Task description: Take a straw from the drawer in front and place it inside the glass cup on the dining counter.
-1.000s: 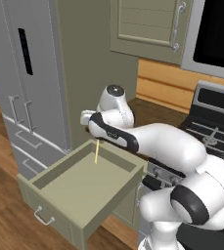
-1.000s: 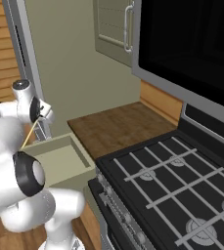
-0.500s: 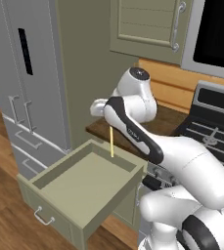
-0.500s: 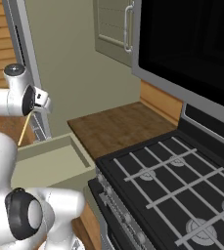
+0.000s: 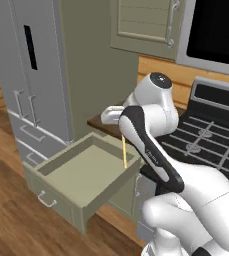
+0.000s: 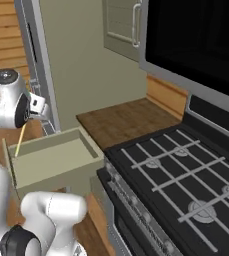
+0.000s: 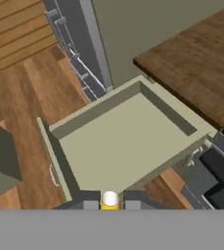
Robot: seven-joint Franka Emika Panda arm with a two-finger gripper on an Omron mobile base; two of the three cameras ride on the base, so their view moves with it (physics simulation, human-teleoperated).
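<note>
I have the thin pale-yellow straw [image 5: 124, 152] pinched in the two-finger gripper [image 7: 109, 204], jaws closed on its top end — it hangs upright above the open sage-green wooden drawer [image 5: 81, 176], lower tip toward the drawer's front panel, though I can't quite tell from the left base view whether it has cleared the rim. The step in hand, as I judge it, is carrying it away to the cup, so I would lift straight up first and keep the straw vertical so it does not swing or slip. The brown wood countertop [image 6: 121, 121] sits just beside the drawer, and the black stove [image 6: 186, 180] beyond it. Open room lies toward the wooden floor [image 7: 30, 93] — the grey fridge [image 5: 31, 85] crowds the left.
</note>
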